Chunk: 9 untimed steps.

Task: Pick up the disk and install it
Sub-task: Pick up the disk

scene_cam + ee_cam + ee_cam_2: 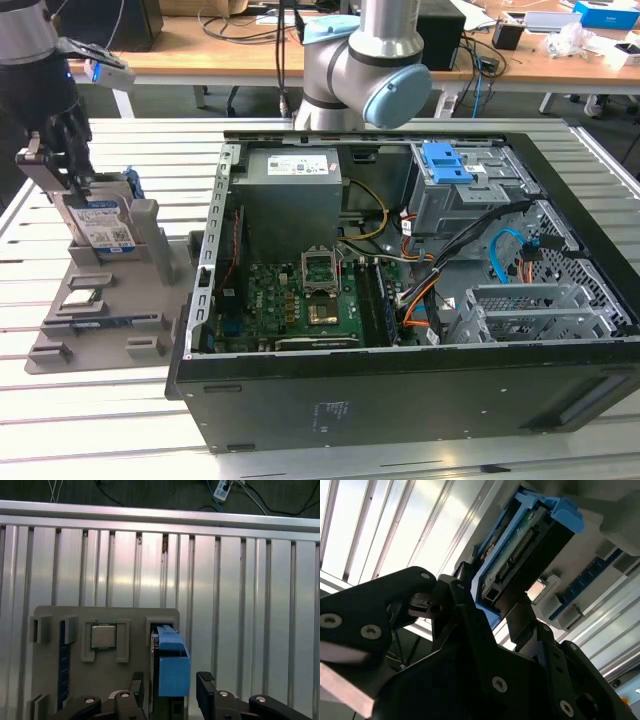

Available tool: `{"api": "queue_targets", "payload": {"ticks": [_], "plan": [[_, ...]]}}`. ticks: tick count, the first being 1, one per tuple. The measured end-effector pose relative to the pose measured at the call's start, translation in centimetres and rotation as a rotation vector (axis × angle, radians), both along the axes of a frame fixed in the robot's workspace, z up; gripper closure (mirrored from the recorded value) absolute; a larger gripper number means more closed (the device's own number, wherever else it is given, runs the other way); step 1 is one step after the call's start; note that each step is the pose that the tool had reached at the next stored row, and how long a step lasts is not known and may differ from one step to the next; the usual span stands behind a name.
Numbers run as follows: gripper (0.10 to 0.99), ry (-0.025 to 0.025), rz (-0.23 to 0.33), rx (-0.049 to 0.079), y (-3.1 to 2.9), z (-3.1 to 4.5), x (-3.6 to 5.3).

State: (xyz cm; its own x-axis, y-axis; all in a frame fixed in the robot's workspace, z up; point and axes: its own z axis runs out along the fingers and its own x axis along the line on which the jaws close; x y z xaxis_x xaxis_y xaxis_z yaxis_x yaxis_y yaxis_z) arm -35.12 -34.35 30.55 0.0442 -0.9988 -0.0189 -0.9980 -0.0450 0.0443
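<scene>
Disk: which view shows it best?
The exterior view: the disk stands upright in the grey holder, label facing the camera. The second wrist view shows its connector edge; the first wrist view, its blue carrier end-on.

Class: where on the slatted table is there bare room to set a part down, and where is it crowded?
Free: table slats nearer the exterior camera than the grey tray; slats past the tray in the first wrist view. Crowded: strip between tray and computer case.

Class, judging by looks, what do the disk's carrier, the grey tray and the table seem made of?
Disk's carrier: likely plastic, matte blue, moulded edges. Grey tray: probably plastic, dull uniform surface. Table: metal, perhaps aluminium, ribbed slats with bright glare.
</scene>
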Motion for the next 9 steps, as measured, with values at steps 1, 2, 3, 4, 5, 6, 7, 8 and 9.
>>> {"api": "queue_targets", "payload": {"ticks": [1,2,3,4,5,6,7,8,9], "plan": [[0.545,0.0001,0.002,0.000,0.00,-0.72,0.00],[0.545,0.0001,0.002,0.000,0.00,-1.08,0.00],[0.545,0.0000,0.003,0.000,0.00,-1.38,0.00],[0.545,0.0000,0.003,0.000,0.00,-1.52,0.00],[0.545,0.0000,0.004,0.000,0.00,-1.60,0.00],[0.545,0.0001,0.004,0.000,0.00,-1.64,0.01],[0.545,0.0002,0.004,0.000,0.01,-1.67,0.02],[0.545,0.0002,0.004,0.000,0.01,-1.71,0.03],[0.545,0.0000,0.005,0.000,0.00,-1.74,0.06]]}}
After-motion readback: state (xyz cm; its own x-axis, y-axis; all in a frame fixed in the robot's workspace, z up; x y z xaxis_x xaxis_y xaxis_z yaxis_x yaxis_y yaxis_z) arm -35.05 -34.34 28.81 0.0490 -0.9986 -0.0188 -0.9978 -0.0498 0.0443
